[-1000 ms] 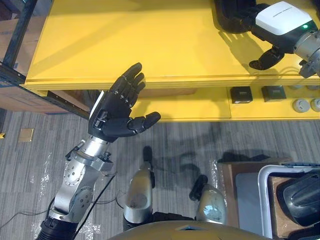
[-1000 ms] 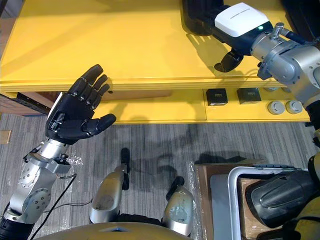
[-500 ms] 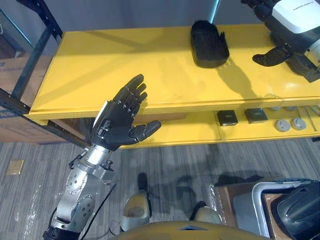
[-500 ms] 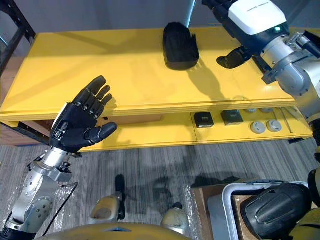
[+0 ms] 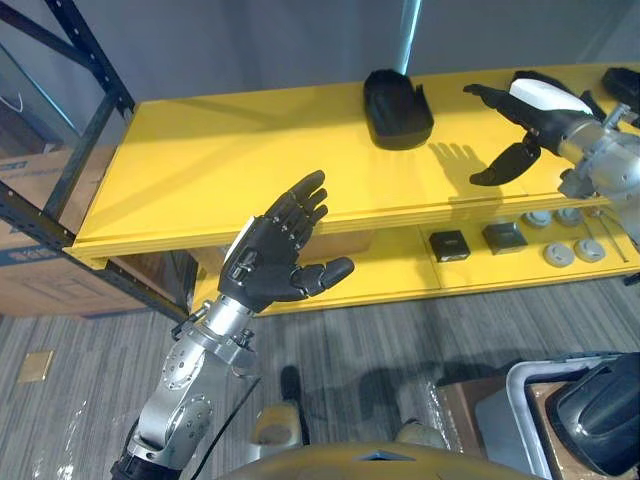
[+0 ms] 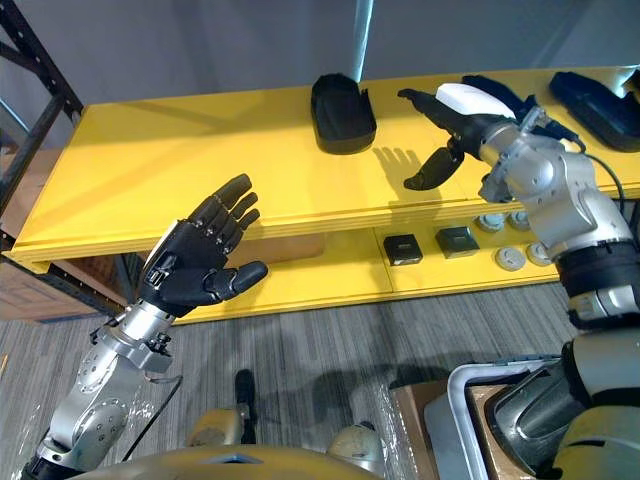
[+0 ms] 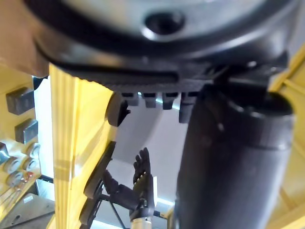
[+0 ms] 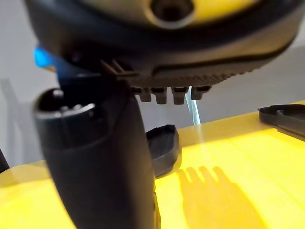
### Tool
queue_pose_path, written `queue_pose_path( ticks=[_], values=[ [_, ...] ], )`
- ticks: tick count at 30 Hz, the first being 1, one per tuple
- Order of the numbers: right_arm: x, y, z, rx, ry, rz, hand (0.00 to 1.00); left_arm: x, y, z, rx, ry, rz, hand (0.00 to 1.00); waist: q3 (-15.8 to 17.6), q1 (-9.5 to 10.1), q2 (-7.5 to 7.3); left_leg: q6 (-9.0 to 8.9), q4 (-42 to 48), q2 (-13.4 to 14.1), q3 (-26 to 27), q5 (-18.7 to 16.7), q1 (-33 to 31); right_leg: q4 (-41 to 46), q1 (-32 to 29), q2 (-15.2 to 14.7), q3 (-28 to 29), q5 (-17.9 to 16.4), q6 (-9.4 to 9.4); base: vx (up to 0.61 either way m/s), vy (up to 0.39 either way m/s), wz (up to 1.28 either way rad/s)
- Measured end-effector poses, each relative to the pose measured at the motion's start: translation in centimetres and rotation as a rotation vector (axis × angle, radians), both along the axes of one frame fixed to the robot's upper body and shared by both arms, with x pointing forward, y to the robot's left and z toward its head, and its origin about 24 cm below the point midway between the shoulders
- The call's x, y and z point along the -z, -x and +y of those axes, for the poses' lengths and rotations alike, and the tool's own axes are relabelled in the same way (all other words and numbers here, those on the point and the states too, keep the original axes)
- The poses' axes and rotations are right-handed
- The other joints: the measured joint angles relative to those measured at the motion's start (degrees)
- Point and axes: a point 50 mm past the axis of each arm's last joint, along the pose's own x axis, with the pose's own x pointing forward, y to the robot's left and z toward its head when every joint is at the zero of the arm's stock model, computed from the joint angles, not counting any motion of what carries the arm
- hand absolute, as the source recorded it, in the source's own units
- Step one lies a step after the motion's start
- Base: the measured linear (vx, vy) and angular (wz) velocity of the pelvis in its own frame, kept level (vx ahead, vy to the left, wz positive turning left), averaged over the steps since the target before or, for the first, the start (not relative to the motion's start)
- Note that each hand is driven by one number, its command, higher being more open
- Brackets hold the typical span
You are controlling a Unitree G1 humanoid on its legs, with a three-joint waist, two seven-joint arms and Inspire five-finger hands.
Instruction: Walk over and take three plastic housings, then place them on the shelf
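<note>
Three plastic housings sit on the shelf (image 5: 220, 160); my right hand (image 5: 535, 105) hovers near one, fingers spread, empty; left hand (image 5: 270, 262) likewise open; withdraw upward without nudging it.

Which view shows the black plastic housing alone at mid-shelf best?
Right eye view: the black plastic housing shows whole from above on the yellow shelf. Left eye view matches it. Right wrist view gives a side profile, partly behind the right hand. Left wrist view: cannot tell.
</note>
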Motion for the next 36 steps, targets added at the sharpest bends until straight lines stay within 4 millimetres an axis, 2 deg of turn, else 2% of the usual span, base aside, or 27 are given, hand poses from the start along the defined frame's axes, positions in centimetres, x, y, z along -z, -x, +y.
queue_pose_path(
  ticks=[2, 7, 10, 17, 21, 26, 31, 34, 36],
  values=[
    [-0.9, -0.3, -0.2, 0.016, -0.009, -0.022, 1.00, 0.0, 0.0, 0.0, -0.002, 0.000, -0.001, 1.00, 0.23, 0.75, -0.04, 0.11, 0.04, -0.08, -0.30, 0.29, -0.72, 0.05, -0.40, -0.01, -0.31, 0.34, 0.01, -0.01, -0.015, 0.12],
    [-3.9, -0.7, 1.6, -0.060, 0.024, -0.119, 1.00, -0.1, 0.0, 0.1, -0.011, 0.002, -0.009, 1.00, 2.19, 2.17, 0.42, 0.25, 0.03, -0.24, -0.74, 0.40, -0.86, 0.19, -0.28, -0.06, -0.55, 0.44, 0.28, 0.00, -0.041, 0.04],
    [-4.1, -0.8, 2.1, -0.083, 0.046, -0.122, 1.00, -0.1, 0.0, 0.2, -0.014, 0.003, -0.011, 1.00, 2.76, 2.23, 0.43, 0.27, 0.04, -0.26, -0.81, 0.43, -1.14, 0.70, -0.72, -0.19, -0.58, 0.21, -0.05, 0.00, -0.050, 0.02],
    [-5.4, -1.1, 3.0, -0.079, 0.088, -0.131, 1.00, -0.5, -0.3, 0.2, -0.023, 0.009, -0.034, 1.00, 7.26, 2.25, 1.36, 0.14, 0.07, -0.09, -1.26, 1.05, -1.80, 3.81, -2.54, -0.69, -0.57, -0.88, -0.38, -0.03, -0.047, 0.02],
    [-5.8, -1.5, 2.1, 0.007, 0.069, -0.112, 1.00, -0.8, -0.5, 0.2, -0.033, 0.012, -0.042, 1.00, 9.49, 2.59, 2.03, 0.19, 0.07, -0.22, -1.77, 1.49, -2.83, 5.45, -3.85, -1.12, -0.71, -1.50, -0.47, -0.03, -0.050, 0.05],
    [-5.7, -1.7, 1.7, 0.055, 0.101, -0.093, 1.00, -1.2, -0.8, 0.1, -0.039, 0.016, -0.060, 1.00, 11.52, 2.76, 2.16, 0.30, 0.10, -0.43, -2.12, 1.77, -3.52, 6.81, -4.87, -1.58, -0.78, -2.20, -0.48, 0.00, -0.061, 0.04],
    [-6.5, -1.7, 1.8, 0.068, 0.105, -0.106, 1.00, -1.2, -0.8, 0.2, -0.042, 0.018, -0.065, 1.00, 11.83, 2.63, 2.16, 0.59, 0.11, -0.79, -2.22, 2.07, -3.74, 8.15, -5.62, -2.22, -0.71, -3.06, -0.47, 0.01, -0.063, 0.02],
    [-6.3, -1.8, 1.8, 0.072, 0.113, -0.078, 1.00, -1.4, -0.7, 0.3, -0.049, 0.021, -0.078, 1.00, 12.33, 2.59, 2.15, 0.56, 0.11, -0.81, -2.27, 2.05, -3.71, 8.67, -5.73, -2.35, -0.70, -3.42, -0.44, 0.00, -0.059, 0.01],
    [-7.1, -1.7, 2.1, 0.069, 0.116, -0.087, 1.00, -1.5, -0.8, 0.4, -0.056, 0.019, -0.082, 1.00, 13.10, 2.41, 2.20, 0.43, 0.11, -0.78, -2.30, 1.96, -3.55, 9.14, -5.80, -2.42, -0.68, -3.70, -0.55, -0.01, -0.058, 0.01]
  ],
)
